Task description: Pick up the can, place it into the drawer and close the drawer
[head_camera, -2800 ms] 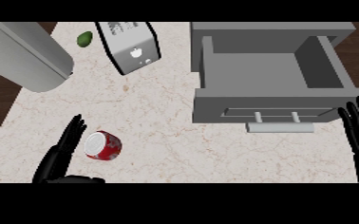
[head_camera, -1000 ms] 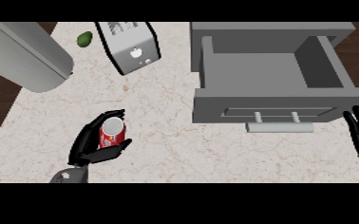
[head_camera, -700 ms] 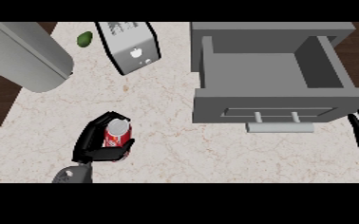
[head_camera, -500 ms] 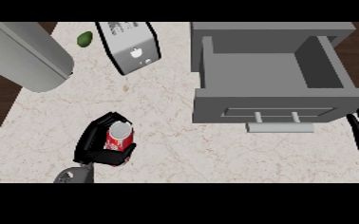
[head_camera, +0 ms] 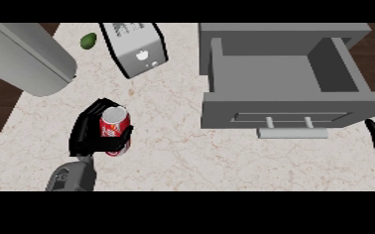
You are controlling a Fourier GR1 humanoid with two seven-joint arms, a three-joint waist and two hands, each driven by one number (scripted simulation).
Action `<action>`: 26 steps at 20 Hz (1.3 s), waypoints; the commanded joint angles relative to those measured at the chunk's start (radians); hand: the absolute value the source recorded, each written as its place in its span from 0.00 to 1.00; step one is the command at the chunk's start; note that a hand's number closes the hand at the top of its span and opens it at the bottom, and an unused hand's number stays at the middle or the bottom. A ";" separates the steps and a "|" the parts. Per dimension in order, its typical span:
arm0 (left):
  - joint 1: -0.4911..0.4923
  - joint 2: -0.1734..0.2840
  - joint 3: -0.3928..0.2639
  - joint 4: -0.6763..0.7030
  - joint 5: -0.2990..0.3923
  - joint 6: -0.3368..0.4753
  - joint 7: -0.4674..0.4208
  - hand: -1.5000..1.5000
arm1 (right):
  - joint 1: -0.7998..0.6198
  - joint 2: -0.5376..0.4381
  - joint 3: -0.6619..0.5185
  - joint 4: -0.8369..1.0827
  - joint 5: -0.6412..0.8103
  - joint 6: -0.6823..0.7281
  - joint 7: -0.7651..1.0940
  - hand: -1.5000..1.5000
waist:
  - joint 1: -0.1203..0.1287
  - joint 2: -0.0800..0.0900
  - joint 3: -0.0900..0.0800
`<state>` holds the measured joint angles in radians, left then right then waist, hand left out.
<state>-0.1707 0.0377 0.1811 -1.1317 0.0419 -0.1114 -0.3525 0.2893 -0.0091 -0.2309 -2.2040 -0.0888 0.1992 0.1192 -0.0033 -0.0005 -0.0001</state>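
Left hand: black left hand (head_camera: 86, 131) on a grey forearm, low at the left of the marble counter (head_camera: 183, 153); fingers and thumb curled round the can.
Can, appearance: red cylindrical drink can (head_camera: 115, 127) with white lettering and a silver circular top.
Can, orientation: roughly upright, its long axis near vertical, silver top facing the viewer, base leaning slightly toward the lower edge.
Can, position: inside the left hand's grasp, on its right side.
Drawer: open grey box drawer (head_camera: 285, 77) with a pale bar handle, well to the right of the left hand and farther up.
Right hand: only a black sliver (head_camera: 370, 131) at the right edge; finger state cannot be told.
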 commanded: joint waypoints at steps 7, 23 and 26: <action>-0.139 -0.023 -0.057 -0.161 -0.024 0.143 0.225 1.00 | -0.002 -0.028 -0.055 -0.012 -0.055 0.023 0.013 0.00 | -0.001 0.000 0.000; -0.444 -0.038 -0.399 -0.283 -0.041 0.458 0.567 1.00 | 0.027 -0.008 -0.092 0.032 -0.069 0.037 -0.055 0.00 | -0.010 0.000 0.000; -0.630 -0.038 -0.365 -0.200 -0.063 0.481 0.636 1.00 | 0.020 0.008 -0.041 0.004 -0.009 0.019 -0.042 0.00 | -0.014 0.001 0.001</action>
<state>-0.6583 0.0009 -0.1465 -1.3925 -0.0123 0.2995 0.2208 0.3076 -0.0147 -0.2930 -2.1947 -0.1279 0.2265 0.0818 -0.0118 -0.0005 0.0003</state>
